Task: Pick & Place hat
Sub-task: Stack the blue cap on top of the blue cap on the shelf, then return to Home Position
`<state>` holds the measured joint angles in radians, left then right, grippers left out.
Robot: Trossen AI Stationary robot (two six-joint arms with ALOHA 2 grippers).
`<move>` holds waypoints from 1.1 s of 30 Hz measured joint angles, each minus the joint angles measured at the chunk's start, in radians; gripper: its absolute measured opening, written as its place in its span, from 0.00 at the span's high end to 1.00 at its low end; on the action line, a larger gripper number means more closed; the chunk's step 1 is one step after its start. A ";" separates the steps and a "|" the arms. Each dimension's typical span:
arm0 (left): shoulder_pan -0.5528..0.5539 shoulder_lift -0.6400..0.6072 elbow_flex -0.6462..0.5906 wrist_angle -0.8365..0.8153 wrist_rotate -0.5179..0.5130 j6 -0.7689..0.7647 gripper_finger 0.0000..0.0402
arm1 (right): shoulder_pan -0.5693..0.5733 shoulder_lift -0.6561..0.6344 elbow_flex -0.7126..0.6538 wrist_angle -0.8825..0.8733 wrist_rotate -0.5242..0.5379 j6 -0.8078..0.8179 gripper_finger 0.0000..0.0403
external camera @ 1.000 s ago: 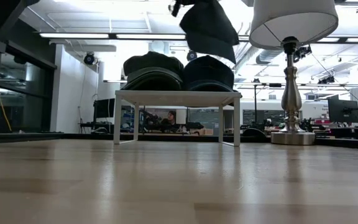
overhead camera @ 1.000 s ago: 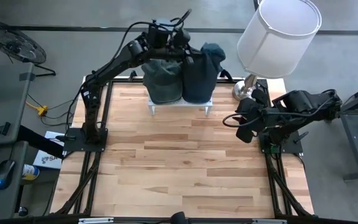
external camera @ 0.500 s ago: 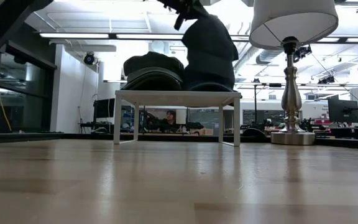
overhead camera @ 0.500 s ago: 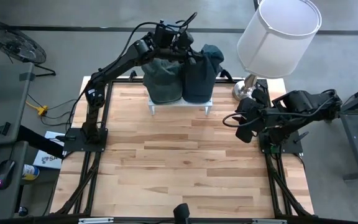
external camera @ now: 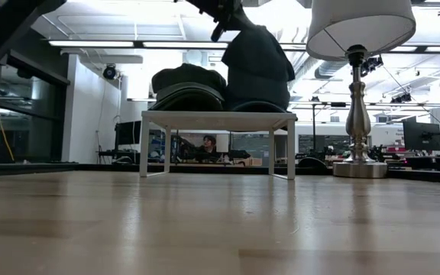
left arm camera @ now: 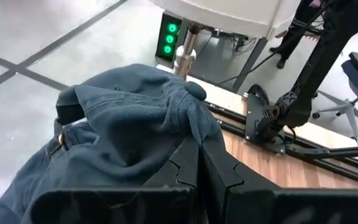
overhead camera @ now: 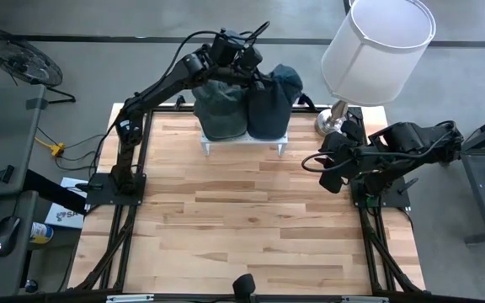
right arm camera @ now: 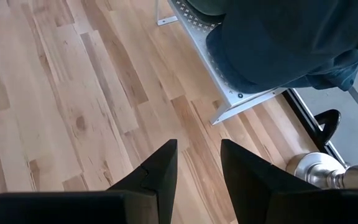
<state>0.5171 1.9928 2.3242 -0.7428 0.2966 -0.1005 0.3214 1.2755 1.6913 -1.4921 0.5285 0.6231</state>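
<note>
From above, the left gripper (overhead camera: 253, 74) is stretched to the far edge of the wooden table (overhead camera: 251, 227), over the small white stand (overhead camera: 244, 140), with the blue hat (overhead camera: 276, 99) bunched beneath it on the stand's right half. A grey-green hat (overhead camera: 219, 108) fills the left half. The right gripper (overhead camera: 330, 171) waits near the lamp (overhead camera: 375, 46), well clear.

At table height, the blue hat (external camera: 257, 65) stands tall and crumpled on the stand (external camera: 218, 120), its crown pulled upward to the left gripper (external camera: 221, 17); the brims of a stack show under it. To place it well, I judge the arm should lower until the cloth slackens and sits square on the stack before letting go, so it does not slump off the edge.

The left wrist view shows the fingers (left arm camera: 222, 168) closed tight together, pinching a fold of the hat (left arm camera: 123, 137): soft, woven denim-like fabric with a seamed ridge, creased and floppy.

In the right wrist view, the right gripper's fingers (right arm camera: 157, 171) are parted with nothing between them, above smooth plank wood, the perforated metal stand (right arm camera: 219, 68) beyond.
</note>
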 joint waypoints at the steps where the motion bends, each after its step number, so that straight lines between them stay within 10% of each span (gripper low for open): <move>1: 0.000 0.004 0.000 0.005 0.001 0.003 1.00 | 0.000 0.000 0.000 0.000 0.001 -0.001 0.71; 11: -0.001 0.023 0.000 -0.032 -0.152 -0.009 0.95 | 0.000 0.000 0.000 0.000 0.013 0.004 0.71; 23: 0.000 0.022 0.000 -0.044 -0.199 0.017 0.64 | 0.000 0.000 0.000 0.000 0.009 0.005 0.71; 33: 0.000 -0.037 0.000 -0.044 -0.432 0.044 0.52 | 0.000 0.000 0.000 0.000 -0.002 0.004 0.71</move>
<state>0.5167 1.9560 2.3238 -0.7870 -0.1353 -0.0569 0.3214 1.2755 1.6913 -1.4921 0.5262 0.6268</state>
